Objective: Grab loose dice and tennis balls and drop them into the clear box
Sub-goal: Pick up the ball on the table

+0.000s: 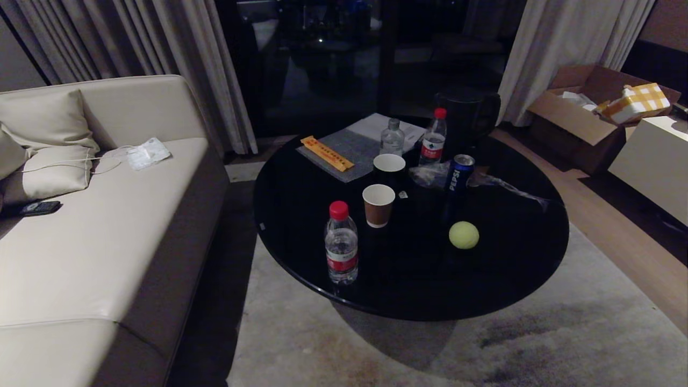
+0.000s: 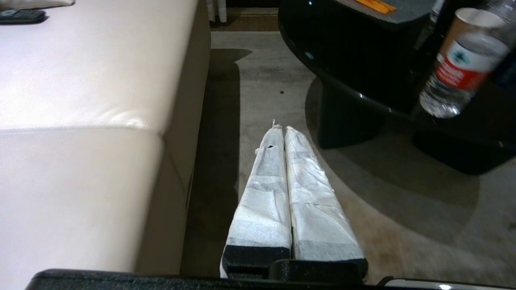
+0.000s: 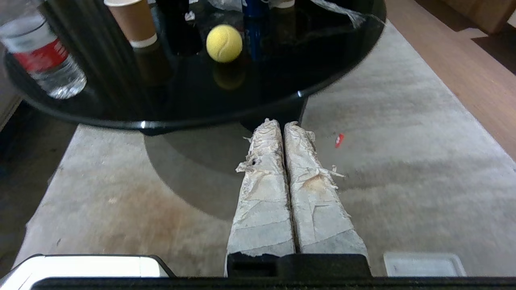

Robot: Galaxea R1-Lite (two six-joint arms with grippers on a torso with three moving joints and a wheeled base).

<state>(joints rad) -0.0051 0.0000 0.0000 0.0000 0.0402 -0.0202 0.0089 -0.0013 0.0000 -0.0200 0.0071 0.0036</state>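
One tennis ball [image 1: 464, 235] sits on the round black table [image 1: 301, 279], near its front right edge, just in front of the blue soda can [image 1: 460, 172]. No dice and no clear box show anywhere, so the box may be out of view. The left gripper [image 2: 281, 128] hangs high over the rug [image 1: 564, 344] beside the sofa [image 1: 107, 258], its fingers pressed together and empty. The right gripper [image 3: 281, 123] is pinched together too, empty, high over the rug, likely waiting to start.

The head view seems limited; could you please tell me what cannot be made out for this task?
- Dice: none visible in any view.
- Clear box: not identifiable; a pale tray-like corner is cut off by the right wrist view's edge.
- Both arms: outside the head view.
- Only one tennis ball shows.
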